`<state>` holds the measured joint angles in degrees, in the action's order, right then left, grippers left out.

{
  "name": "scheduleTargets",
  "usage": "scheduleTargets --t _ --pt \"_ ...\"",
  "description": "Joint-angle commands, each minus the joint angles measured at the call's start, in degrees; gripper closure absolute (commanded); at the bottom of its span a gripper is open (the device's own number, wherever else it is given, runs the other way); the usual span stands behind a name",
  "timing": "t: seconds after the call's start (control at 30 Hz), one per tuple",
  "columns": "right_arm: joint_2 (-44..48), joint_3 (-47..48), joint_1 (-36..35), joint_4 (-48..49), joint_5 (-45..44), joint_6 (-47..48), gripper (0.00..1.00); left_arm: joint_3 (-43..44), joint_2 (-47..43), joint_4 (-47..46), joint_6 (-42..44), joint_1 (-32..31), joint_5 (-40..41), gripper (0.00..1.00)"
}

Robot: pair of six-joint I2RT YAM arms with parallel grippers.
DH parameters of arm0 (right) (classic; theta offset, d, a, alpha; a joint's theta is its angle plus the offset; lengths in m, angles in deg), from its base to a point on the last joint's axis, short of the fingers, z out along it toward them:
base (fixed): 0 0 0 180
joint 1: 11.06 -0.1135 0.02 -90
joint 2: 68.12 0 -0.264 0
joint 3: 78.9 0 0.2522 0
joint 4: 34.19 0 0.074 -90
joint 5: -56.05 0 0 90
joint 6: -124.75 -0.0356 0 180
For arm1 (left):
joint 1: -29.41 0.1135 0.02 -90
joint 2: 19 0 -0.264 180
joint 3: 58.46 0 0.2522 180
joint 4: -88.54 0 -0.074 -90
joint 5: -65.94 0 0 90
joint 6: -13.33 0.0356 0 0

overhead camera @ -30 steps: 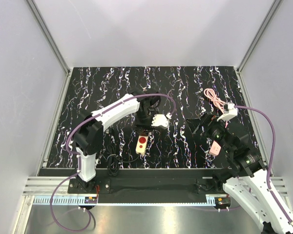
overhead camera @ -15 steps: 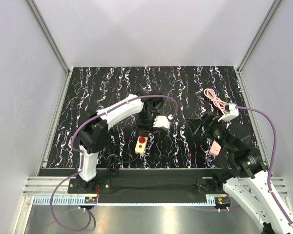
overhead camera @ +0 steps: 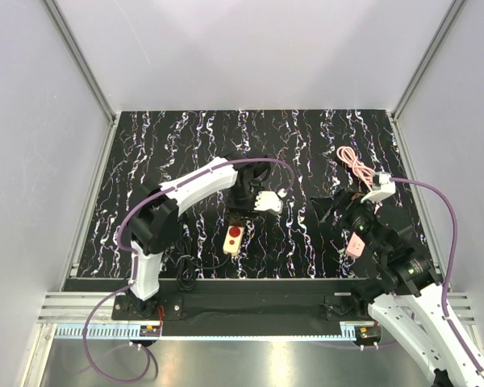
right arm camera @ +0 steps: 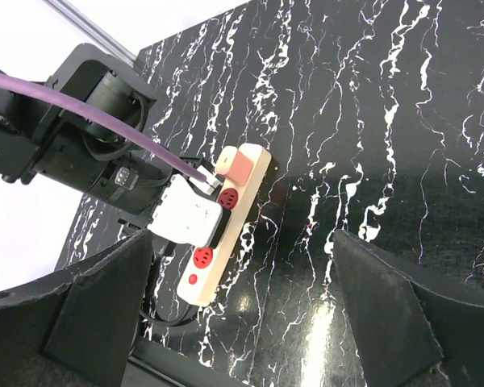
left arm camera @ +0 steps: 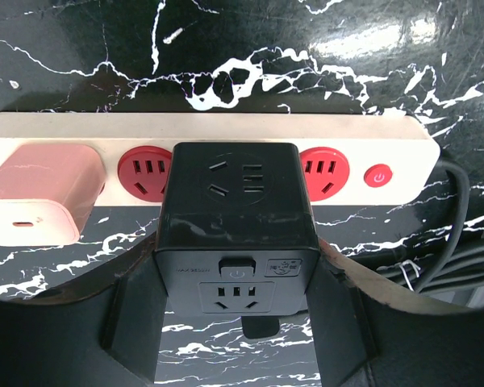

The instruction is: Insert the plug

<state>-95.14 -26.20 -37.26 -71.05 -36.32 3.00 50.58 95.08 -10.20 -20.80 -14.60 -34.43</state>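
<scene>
The plug, a black boxy adapter, sits between my left gripper's dark fingers, which are shut on its sides. It stands over the middle of the cream power strip, hiding one socket, with red sockets showing on either side. Whether its prongs are seated I cannot tell. From above, my left gripper hangs over the strip. My right gripper is open at the right, well apart from the strip, nothing between its fingers.
A pink adapter is plugged in at the strip's far end. The strip's red switch and black cord are at the near end. A coiled pink cable lies at the back right. White walls enclose the mat.
My left arm has shifted slightly, carrying the plug a little nearer over the strip. The right arm has barely moved.
</scene>
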Motion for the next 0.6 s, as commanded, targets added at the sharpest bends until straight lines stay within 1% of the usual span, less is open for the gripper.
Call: scheduleTargets --t 0.0,0.07,0.37,0.57 --pt "0.9 0.2 0.2 0.9 -2.1 0.6 0.0 -4.1 5.2 -6.0 -1.6 -1.2 0.0 1.0" --pt "1.6 0.3 0.2 0.8 -2.5 0.6 0.01 -4.7 5.7 -6.6 -2.6 -1.3 -0.1 1.0" --pt "5.2 0.7 0.2 -0.8 -4.4 -0.1 0.0 -13.3 4.2 -13.3 -4.8 -2.0 -2.3 1.0" --pt "5.2 0.8 0.2 -1.1 -4.2 0.0 0.0 -18.1 2.5 -16.8 -5.3 0.2 -4.5 1.0"
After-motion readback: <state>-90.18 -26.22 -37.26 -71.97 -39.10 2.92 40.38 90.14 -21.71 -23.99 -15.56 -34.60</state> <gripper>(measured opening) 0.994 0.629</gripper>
